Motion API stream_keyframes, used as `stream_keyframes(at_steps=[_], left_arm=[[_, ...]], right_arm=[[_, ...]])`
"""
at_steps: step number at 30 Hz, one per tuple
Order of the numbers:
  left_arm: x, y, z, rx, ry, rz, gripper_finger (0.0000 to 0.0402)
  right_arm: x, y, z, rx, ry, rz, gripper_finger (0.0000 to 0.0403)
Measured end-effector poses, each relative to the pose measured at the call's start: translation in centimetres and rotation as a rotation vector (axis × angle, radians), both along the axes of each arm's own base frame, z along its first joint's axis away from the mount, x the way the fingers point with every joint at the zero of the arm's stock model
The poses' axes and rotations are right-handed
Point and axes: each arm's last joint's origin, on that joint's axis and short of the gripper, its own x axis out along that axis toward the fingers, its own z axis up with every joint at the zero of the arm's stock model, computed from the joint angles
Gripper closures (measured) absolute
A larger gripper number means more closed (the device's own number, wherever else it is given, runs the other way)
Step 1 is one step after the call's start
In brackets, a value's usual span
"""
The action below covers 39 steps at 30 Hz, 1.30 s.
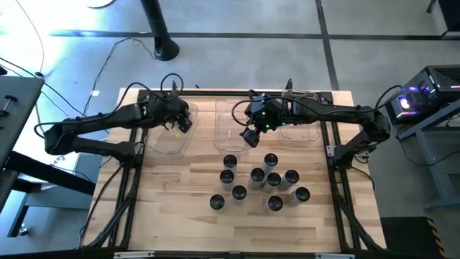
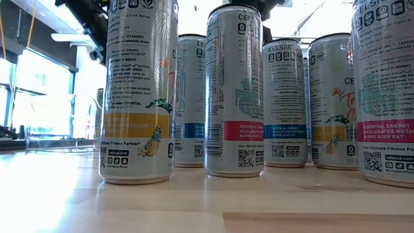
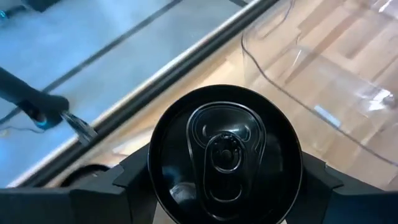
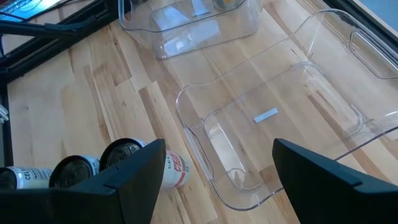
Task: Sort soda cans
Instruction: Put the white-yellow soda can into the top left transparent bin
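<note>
Left gripper (image 1: 181,121): over the left clear bin (image 1: 164,141) at the table's far side, pinching a soda can (image 3: 225,155) between its 2 fingers (image 3: 93,202); the left wrist view looks straight down on the can's dark top and pull tab.
Right gripper (image 1: 250,137): spread and empty, at the near edge of the middle clear bin (image 4: 273,134).
Right bin (image 1: 305,129): under the right arm at the far side.
Soda cans (image 1: 260,183): 10 standing upright in a loose cluster on the wooden table (image 1: 172,208), near the middle bin's front; all apart from both grippers.
Writing, low view: the brand "CELSIUS" (image 2: 285,46) at the can tops; "ESSENTIAL ENERGY" (image 2: 243,125) on a pink band; "Your Ultimate Fitness Partner" above QR codes; "celsius.com" on the rightmost can.
Label art: a pineapple (image 2: 153,139) on the nearest left can; colour bands in yellow, blue and pink.
</note>
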Motion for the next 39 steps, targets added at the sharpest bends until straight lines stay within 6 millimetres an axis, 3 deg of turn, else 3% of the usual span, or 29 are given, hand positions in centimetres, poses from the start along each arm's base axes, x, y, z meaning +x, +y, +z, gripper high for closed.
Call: stream_keyframes(at_steps=[9,16,26,32,39], left_arm=[[-1.1,1.1,-3.4,-0.077,-0.015,0.111,0.0163],[-1.1,2.0,-4.3,-0.057,-0.11,0.167,0.0163],[-1.8,2.5,-5.5,-0.068,-0.096,0.222,0.0162],[-1.6,2.6,-5.4,-0.071,-0.12,0.195,0.0095],[-1.4,2.5,-5.2,-0.09,-0.149,0.16,0.0082]], right_arm=[[0.0,0.0,0.0,0.0,-0.001,0.0,0.0111],[0.3,0.0,0.3,-0.001,-0.039,-0.005,0.0111],[0.3,0.0,0.3,0.008,-0.041,-0.014,0.0111],[0.3,0.0,0.3,0.013,-0.043,-0.019,0.0111],[0.3,0.0,0.3,0.013,-0.044,-0.02,0.0111]])
